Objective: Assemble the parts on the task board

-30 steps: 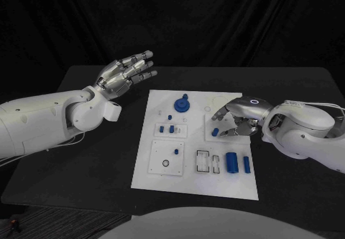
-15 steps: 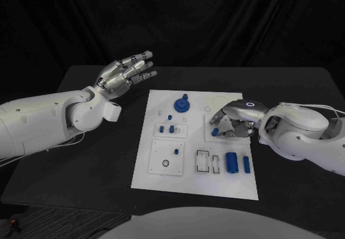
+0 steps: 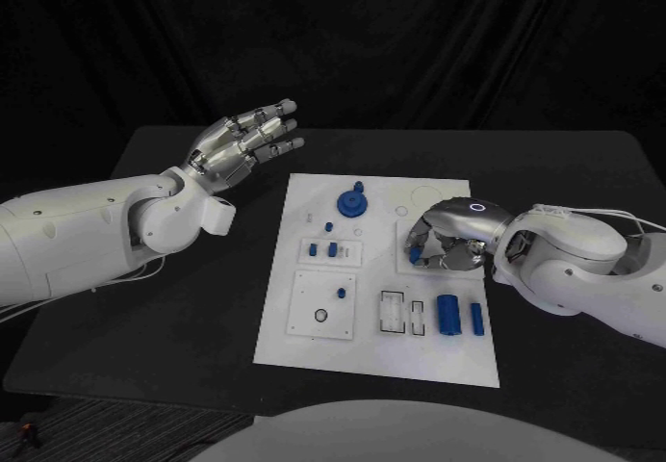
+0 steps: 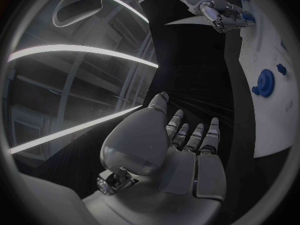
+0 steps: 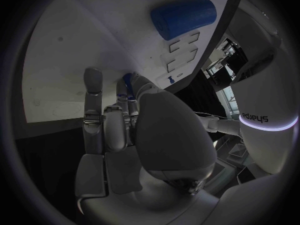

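Two blue cylinders lie nearest on the white board (image 3: 374,356): a thick one (image 3: 447,314) and a thin one (image 3: 476,319) just beside it, with small rectangular slots (image 3: 402,313) on their other side. Next to those slots sits a square plate (image 3: 322,302) with a tiny blue peg (image 3: 340,292) standing in it.

Farther in, the right hand (image 3: 447,241) is bent down over the board's right-hand part, palm turned toward the surface. Its fingers (image 5: 94,92) are curled in around a small blue peg (image 3: 415,254); the right wrist view shows the blue piece between the fingertips, so the hand appears to pinch it, right at the board.

Across the board stand a few more small blue pegs (image 3: 322,249), and beyond them a blue round knob (image 3: 352,202).

Farthest off, the left hand (image 3: 239,144) is raised above the black counter (image 3: 181,289), clear of the board, palm open, fingers (image 4: 194,135) stretched out straight and slightly spread, holding nothing.
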